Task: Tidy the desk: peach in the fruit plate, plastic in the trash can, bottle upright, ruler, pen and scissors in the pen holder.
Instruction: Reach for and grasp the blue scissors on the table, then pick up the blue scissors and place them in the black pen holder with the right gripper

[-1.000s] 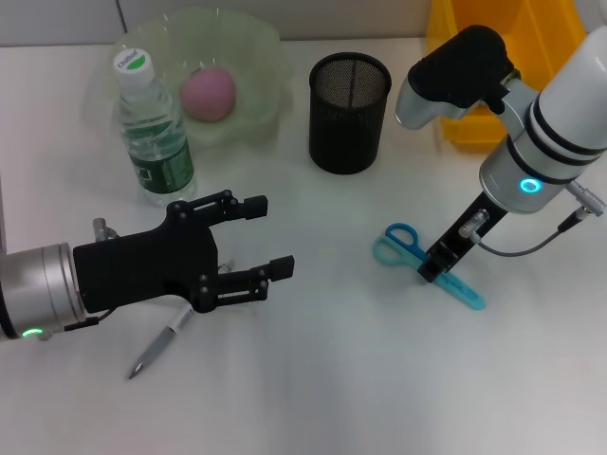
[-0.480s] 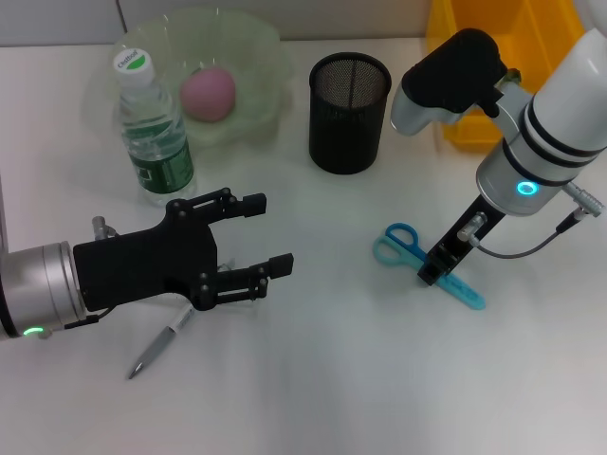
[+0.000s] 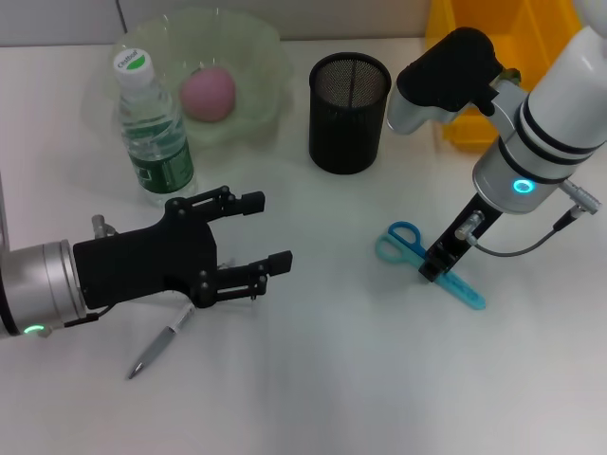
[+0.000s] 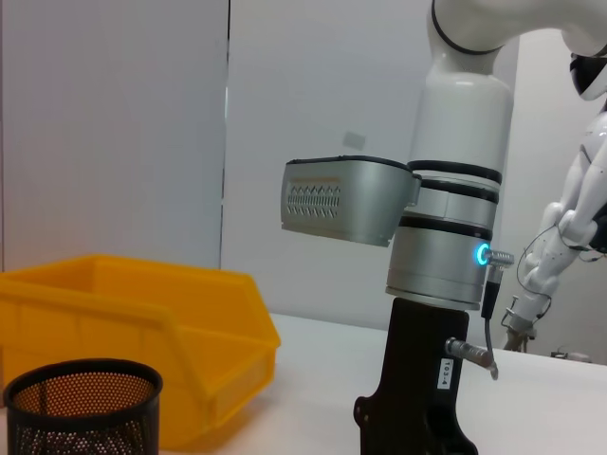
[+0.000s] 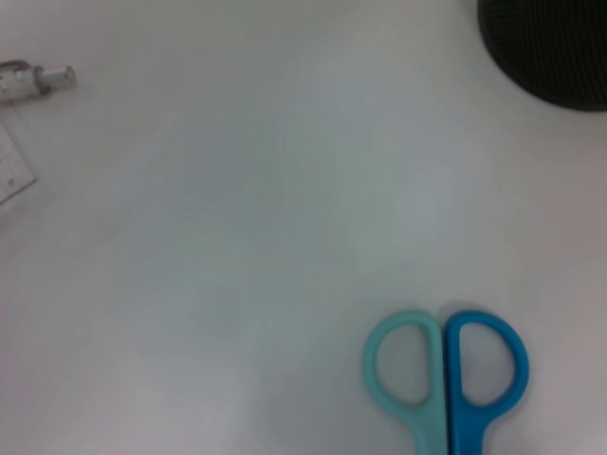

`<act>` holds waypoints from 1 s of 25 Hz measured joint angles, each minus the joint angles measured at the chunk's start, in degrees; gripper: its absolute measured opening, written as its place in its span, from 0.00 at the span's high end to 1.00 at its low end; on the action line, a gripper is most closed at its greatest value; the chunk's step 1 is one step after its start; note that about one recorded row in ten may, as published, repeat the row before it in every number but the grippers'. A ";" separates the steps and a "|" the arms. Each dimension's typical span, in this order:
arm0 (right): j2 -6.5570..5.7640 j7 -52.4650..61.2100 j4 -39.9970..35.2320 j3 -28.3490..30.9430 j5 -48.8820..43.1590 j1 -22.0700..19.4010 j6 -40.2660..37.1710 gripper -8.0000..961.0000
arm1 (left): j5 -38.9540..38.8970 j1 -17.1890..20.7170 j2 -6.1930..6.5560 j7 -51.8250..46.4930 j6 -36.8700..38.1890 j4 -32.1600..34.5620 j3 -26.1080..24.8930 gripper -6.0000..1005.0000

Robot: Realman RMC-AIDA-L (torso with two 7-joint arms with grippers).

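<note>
The scissors (image 3: pixel 410 246) lie flat on the desk (image 3: pixel 341 379), right of centre. My right gripper (image 3: pixel 438 265) stands straight down on their middle, and the handles (image 5: pixel 444 365) show in the right wrist view. My left gripper (image 3: pixel 270 232) hovers open and empty at the left, above the pen (image 3: pixel 159 344). The bottle (image 3: pixel 154 133) stands upright beside the fruit plate (image 3: pixel 254 38), which holds the peach (image 3: pixel 209 92). The pen holder (image 3: pixel 349 112) stands at the back centre, the trash can (image 3: pixel 545 28) at the back right. A clear marked corner, apparently the ruler (image 5: pixel 11 175), shows in the right wrist view. The plastic is out of view.
In the left wrist view the right arm (image 4: pixel 446 227) rises beside the trash can (image 4: pixel 142 313) and the pen holder (image 4: pixel 81 408). A cable (image 3: pixel 531 245) loops off the right wrist. Bare tabletop stretches along the front.
The right arm's upper links have leaned slightly to the left, while its gripper stays at the scissors. The left gripper and the objects have not moved.
</note>
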 joint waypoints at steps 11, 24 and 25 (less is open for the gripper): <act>0.02 -0.07 1.23 0.00 0.03 0.81 0.06 0.74 | -0.01 -0.39 0.00 0.00 -0.26 0.00 0.00 0.21; 0.09 -0.79 -0.22 0.05 0.51 -0.18 1.81 0.77 | -0.01 -0.65 0.00 0.00 -1.07 0.00 0.00 0.21; 0.09 -0.95 -1.00 0.06 0.56 -0.63 1.98 0.77 | -0.08 -0.65 0.00 0.00 -1.09 -0.01 0.00 0.21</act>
